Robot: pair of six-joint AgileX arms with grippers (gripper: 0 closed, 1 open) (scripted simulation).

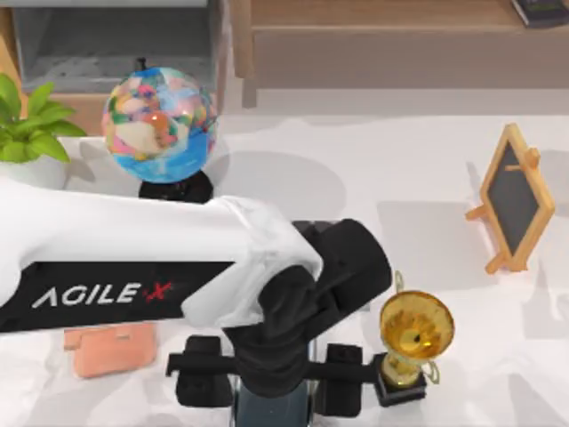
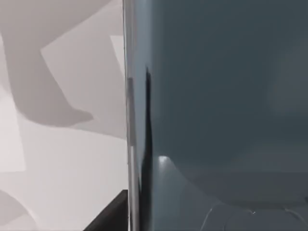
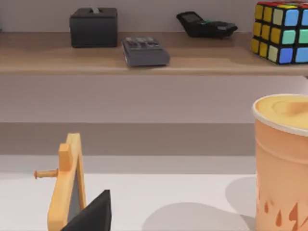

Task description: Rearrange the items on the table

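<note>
Jaws astride smartphone (image 1: 271,407), left gripper (image 1: 269,378) low

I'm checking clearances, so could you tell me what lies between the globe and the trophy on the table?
In the top view, the left arm crosses the white table between the globe and the trophy.

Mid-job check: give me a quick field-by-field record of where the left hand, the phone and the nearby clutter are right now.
left hand: low at the near edge of the table, fingers either side of the smartphone
smartphone: slate-grey, partly hidden under the hand; close in the left wrist view
trophy: gold, just right of the hand
globe: far left
orange pad: left of the hand
chalkboard easel: right side
mouse: cannot tell
right arm: parked
</note>
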